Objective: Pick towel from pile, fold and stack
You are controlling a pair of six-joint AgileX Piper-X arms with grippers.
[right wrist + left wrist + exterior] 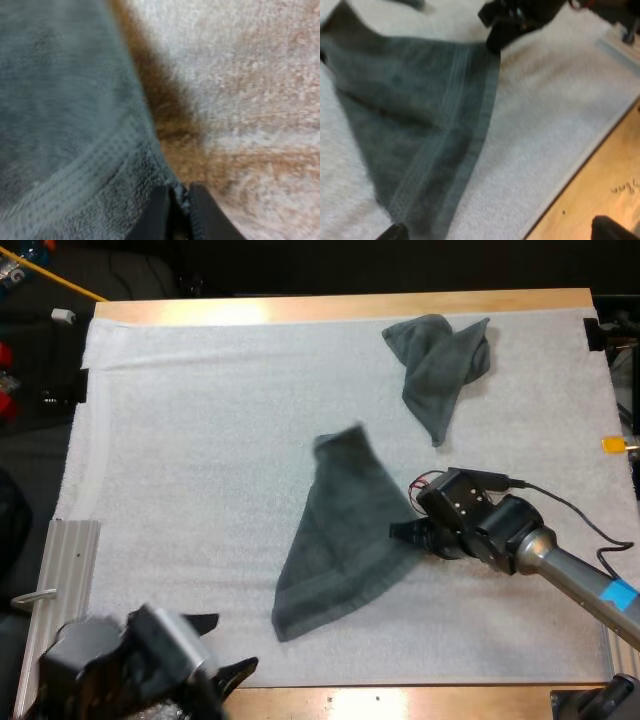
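The towel (345, 530) lies spread in a rough triangle in the middle of the white mat (200, 440). Its narrow end points to the far side and its broad hem faces the near edge of the table (300, 308). My right hand (402, 532) has the towel's right corner. Its two fingers (160, 215) are almost closed, with the hemmed edge pinched between their tips, a little above the mat. That arm comes in from the right, lying low and pointing left at the towel. My left hand (224, 645) is at the near edge of the mat, just left of the towel's near corner. Its fingers (395, 232) are spread wide and touch nothing, and its wrist camera looks along the towel's banded hem. A second towel (440, 360) lies crumpled at the mat's far right, well apart.
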